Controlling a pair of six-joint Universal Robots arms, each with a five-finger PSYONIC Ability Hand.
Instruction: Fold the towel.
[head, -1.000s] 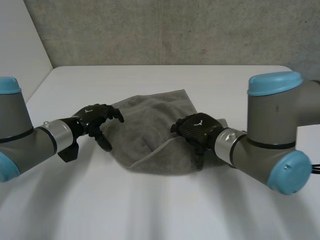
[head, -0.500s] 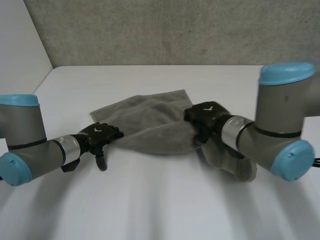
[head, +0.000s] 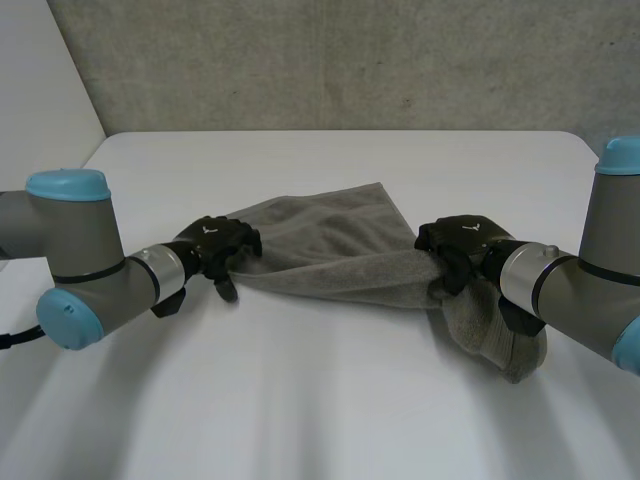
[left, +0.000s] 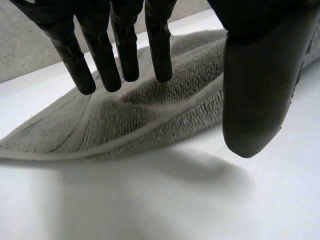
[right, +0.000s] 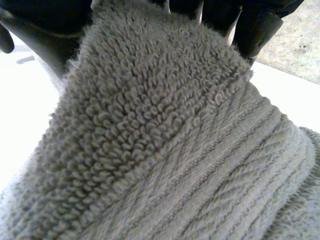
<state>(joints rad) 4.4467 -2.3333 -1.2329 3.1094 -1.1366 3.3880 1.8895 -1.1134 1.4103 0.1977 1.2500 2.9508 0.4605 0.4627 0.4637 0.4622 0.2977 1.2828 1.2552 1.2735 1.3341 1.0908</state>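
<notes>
Nearest you, the right hand (head: 462, 245) is clamped on the towel (head: 330, 255) at its right end. Its wrist view has thick pile running up between thumb and fingers, and a slack bunch sags below the hand to the surface (head: 320, 410). I'd judge that grip anchors one end so the cloth can be drawn flat.

Across from it, the left hand (head: 218, 245) sits at the towel's left corner, its fingers (left: 125, 55) straight and apart from the thumb, with the hemmed edge lying beneath them. It grips nothing, though you can't quite tell whether the fingertips touch the pile.

Between the hands the towel stretches as a narrow band, and beyond that it fans out flat towards a far corner. It is grey terry, ribbed near the hem, and rumpled, with no tidy fold yet by my reading.
</notes>
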